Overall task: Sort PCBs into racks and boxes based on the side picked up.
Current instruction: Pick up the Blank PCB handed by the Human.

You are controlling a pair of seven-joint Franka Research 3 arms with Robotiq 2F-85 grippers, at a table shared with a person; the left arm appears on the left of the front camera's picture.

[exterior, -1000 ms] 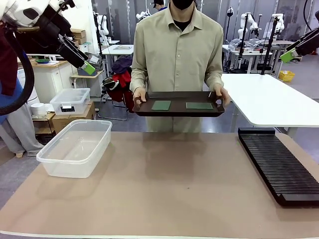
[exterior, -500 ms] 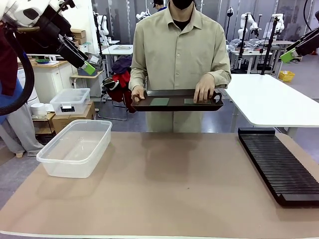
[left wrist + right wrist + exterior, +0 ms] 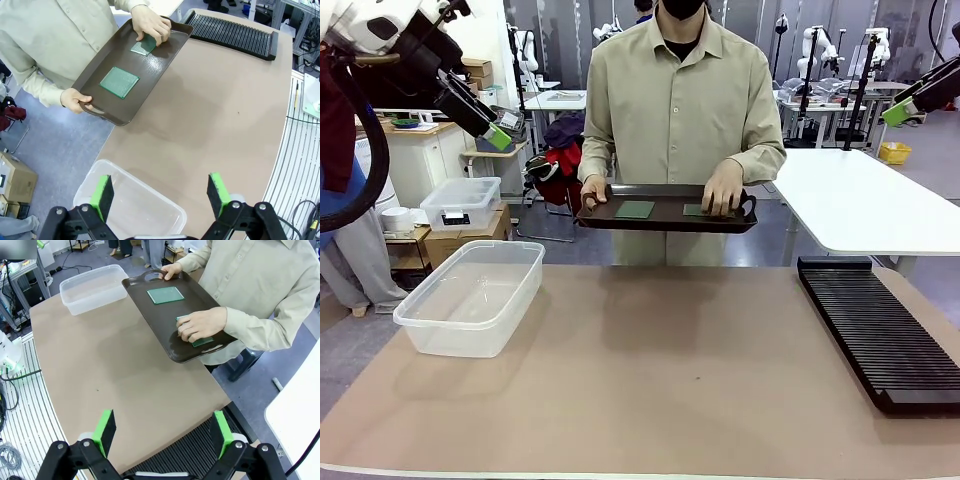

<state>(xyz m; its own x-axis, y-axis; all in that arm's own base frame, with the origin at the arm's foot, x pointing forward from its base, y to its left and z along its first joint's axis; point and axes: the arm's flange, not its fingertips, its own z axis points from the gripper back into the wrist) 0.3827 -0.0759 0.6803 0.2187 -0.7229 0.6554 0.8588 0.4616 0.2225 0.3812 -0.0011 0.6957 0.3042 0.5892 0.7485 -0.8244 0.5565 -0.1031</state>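
Currently your left gripper (image 3: 160, 192) and right gripper (image 3: 162, 427) both hang wide open and empty. The PCBs (image 3: 636, 209) lie on the tray (image 3: 665, 224) at twelve o'clock. A hand (image 3: 724, 186) covers one, so reaching now risks striking it or tipping the tray.

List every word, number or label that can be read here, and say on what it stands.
No text can be read.
The dark label on the small lidded box is too small to read.
The PCBs on the brown tray show no legible print.
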